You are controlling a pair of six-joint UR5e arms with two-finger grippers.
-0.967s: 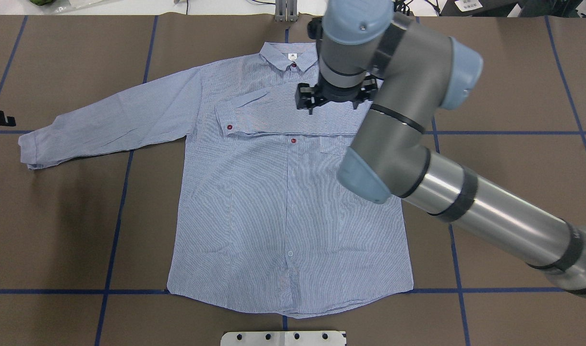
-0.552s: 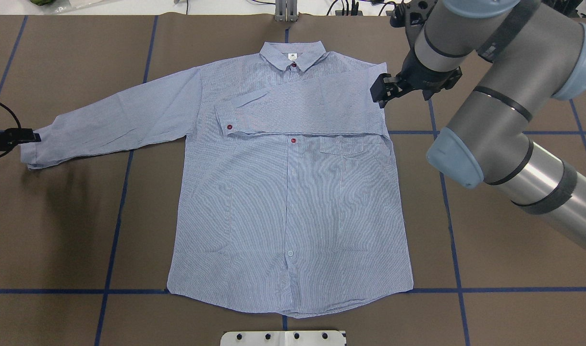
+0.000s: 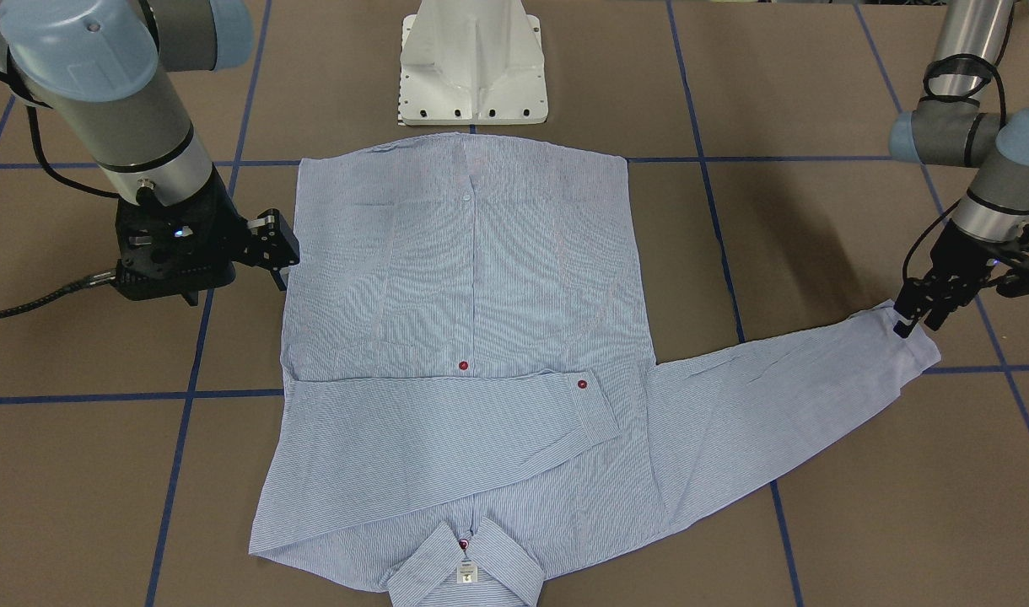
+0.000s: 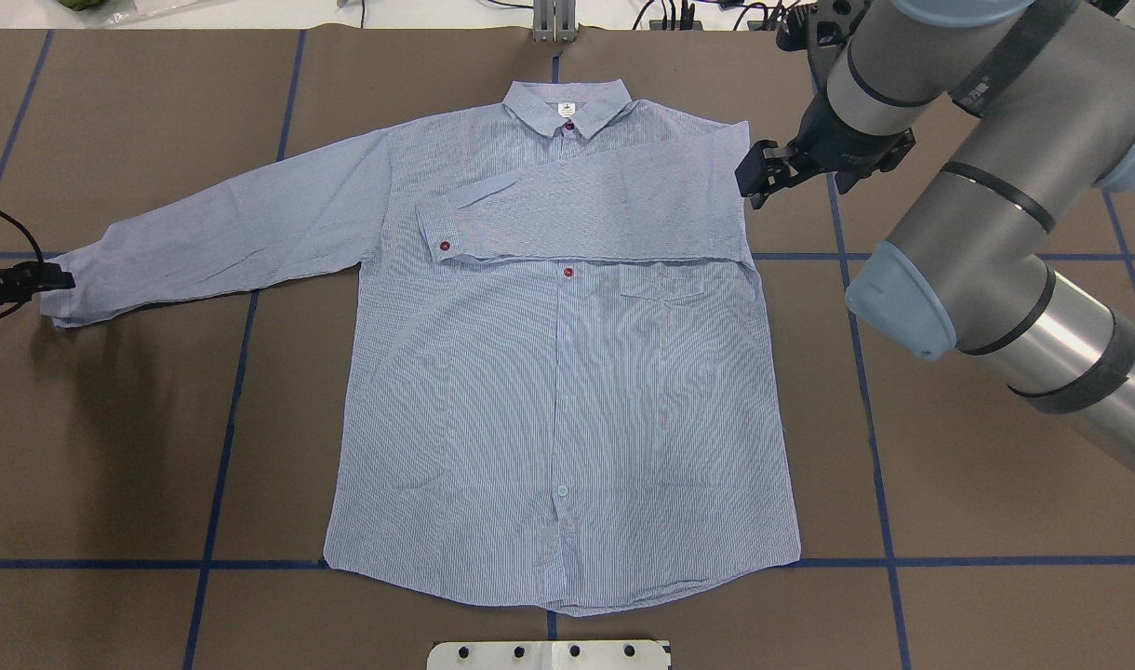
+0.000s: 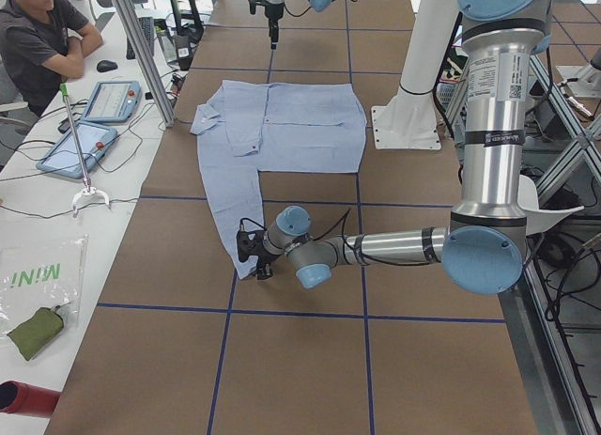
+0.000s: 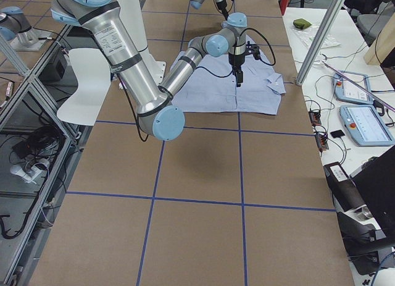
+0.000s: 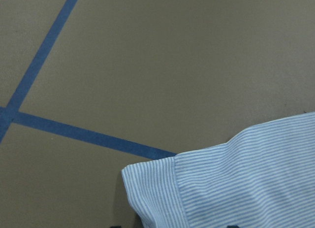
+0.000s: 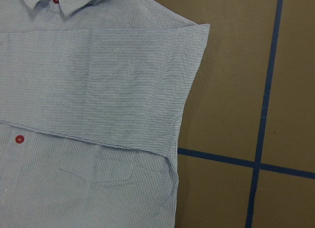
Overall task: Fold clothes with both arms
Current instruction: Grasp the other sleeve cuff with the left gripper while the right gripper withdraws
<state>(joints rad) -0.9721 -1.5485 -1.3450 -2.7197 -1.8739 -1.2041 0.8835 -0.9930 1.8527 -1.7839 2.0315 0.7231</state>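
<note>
Brown counter [image 4: 112, 447] with a grid of blue tape lines carries the light blue striped button-up shirt [image 4: 567, 391], which lies flat and front up, collar [image 4: 567, 98] at the far edge from the robot and hem near the white pedestal base [image 3: 472, 67]. One sleeve is folded across the chest, and its cuff [image 4: 437, 233], with a red button, ends short of the opposite shoulder. The other sleeve [image 4: 223, 233] stretches out flat toward the robot's left. At the end of that sleeve's cuff [image 3: 919, 346] sits the left tool [image 3: 915, 319], fingers spread and pinching nothing; whether the tips touch the cloth cannot be told. The right tool [image 4: 798, 167] hangs just beside the folded shoulder edge, over bare counter, fingers spread and empty. Beyond the collar end, a person [image 5: 38, 31] sits at a white side counter with two tablets [image 5: 108, 101]
</note>
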